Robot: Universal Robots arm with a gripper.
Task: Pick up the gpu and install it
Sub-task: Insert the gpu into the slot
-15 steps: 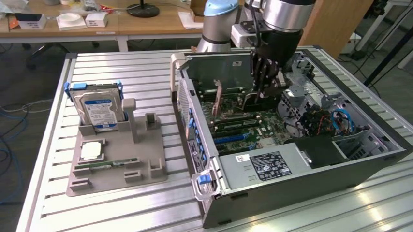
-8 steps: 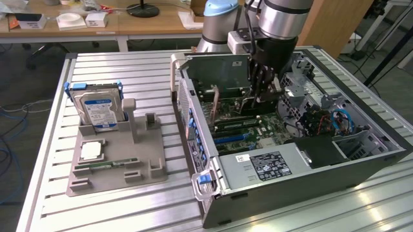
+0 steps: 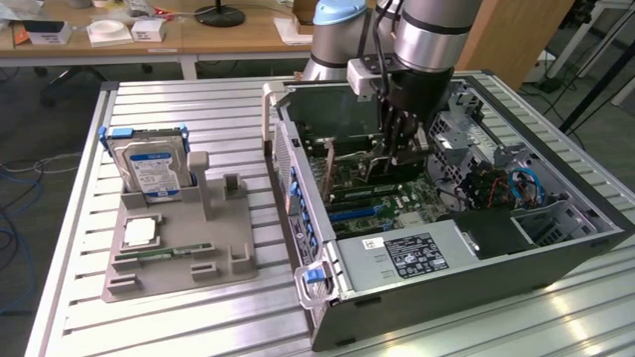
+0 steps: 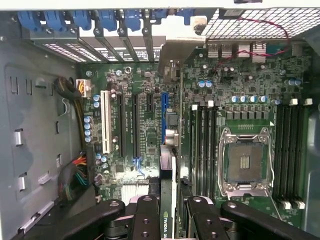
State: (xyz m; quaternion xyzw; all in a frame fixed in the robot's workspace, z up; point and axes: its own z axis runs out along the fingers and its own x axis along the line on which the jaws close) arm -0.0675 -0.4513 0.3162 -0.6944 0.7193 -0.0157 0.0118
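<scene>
Wrist view puts the gripper (image 4: 170,205) closest to the camera: its two black fingers (image 4: 145,215) are partly closed and clamp the gpu (image 4: 168,180) between them, one on each flat face. The gpu is seen edge-on, a thin black card with a green logo near the fingers. It reaches down toward the motherboard (image 4: 140,135) and stands in line with the blue slot (image 4: 164,112), beside the CPU socket (image 4: 245,162). Whether its edge sits in the slot I cannot tell. Behind the board is a row of blue latches (image 4: 100,20) at the back of the computer case (image 4: 30,125). In the exterior view the gripper (image 3: 402,152) is deep inside the open computer case (image 3: 447,290) and holds the gpu (image 3: 377,169) upright over the board. On the exterior view's left, a grey holder (image 3: 178,260) on the table (image 3: 198,327) carries a hard drive (image 3: 154,171) and a memory stick (image 3: 163,254).
</scene>
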